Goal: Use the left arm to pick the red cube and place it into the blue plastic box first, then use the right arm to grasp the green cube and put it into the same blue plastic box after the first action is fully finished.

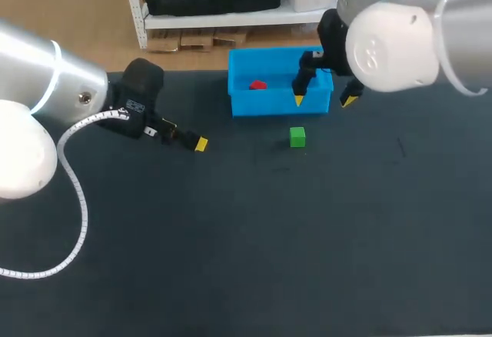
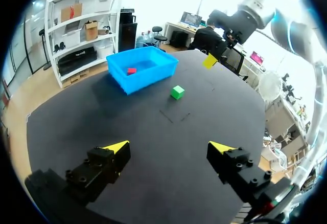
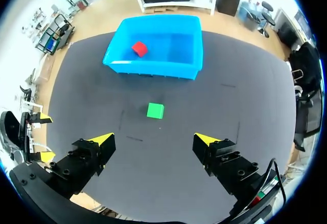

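Note:
The red cube [image 1: 258, 85] lies inside the blue plastic box [image 1: 242, 98] at the table's far edge; it also shows in the box in both wrist views [image 2: 132, 71] [image 3: 139, 48]. The green cube [image 1: 297, 137] sits on the dark table just in front of the box [image 3: 155, 110] [image 2: 177, 92]. My left gripper [image 1: 184, 138] hangs open and empty at the left, well away from the box [image 2: 168, 147]. My right gripper [image 1: 324, 101] hovers open and empty over the table in front of the box, with the green cube ahead of its fingers [image 3: 154, 141].
The dark table top [image 1: 254, 237] stretches wide in front of the cube. A white coiled cable [image 1: 77, 198] hangs from my left arm over the table's left side.

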Robot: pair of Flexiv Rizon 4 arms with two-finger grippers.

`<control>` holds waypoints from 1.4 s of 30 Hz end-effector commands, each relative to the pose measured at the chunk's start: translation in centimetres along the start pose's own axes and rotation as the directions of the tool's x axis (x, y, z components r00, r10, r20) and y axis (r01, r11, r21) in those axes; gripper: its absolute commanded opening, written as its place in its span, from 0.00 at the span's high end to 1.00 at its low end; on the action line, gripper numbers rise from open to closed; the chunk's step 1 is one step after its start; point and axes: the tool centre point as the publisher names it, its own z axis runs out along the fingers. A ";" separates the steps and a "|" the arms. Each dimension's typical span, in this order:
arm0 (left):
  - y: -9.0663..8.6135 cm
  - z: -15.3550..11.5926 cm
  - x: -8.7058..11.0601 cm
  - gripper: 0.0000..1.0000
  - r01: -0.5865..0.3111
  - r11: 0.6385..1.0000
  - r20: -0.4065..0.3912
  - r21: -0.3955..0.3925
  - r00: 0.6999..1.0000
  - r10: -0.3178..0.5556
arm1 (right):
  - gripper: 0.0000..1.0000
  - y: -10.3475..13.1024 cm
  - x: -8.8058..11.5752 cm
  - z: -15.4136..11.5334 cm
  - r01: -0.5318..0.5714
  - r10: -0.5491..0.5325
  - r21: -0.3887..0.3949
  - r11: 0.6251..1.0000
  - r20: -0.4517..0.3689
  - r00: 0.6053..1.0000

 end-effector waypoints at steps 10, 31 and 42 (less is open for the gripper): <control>0.1 0.0 0.1 0.00 -0.002 1.000 0.006 0.005 1.000 0.002 | 0.00 0.0 -0.3 0.4 -0.024 0.023 0.135 0.991 0.015 1.000; 0.1 0.0 0.1 0.00 -0.002 1.000 0.006 0.005 1.000 0.002 | 0.00 0.6 -1.9 3.7 -0.068 0.071 0.247 0.967 -0.002 0.997; 0.1 0.0 0.1 0.00 -0.002 1.000 0.006 0.005 1.000 0.002 | 0.00 0.3 -2.1 4.9 -0.078 0.086 0.265 0.961 -0.019 0.996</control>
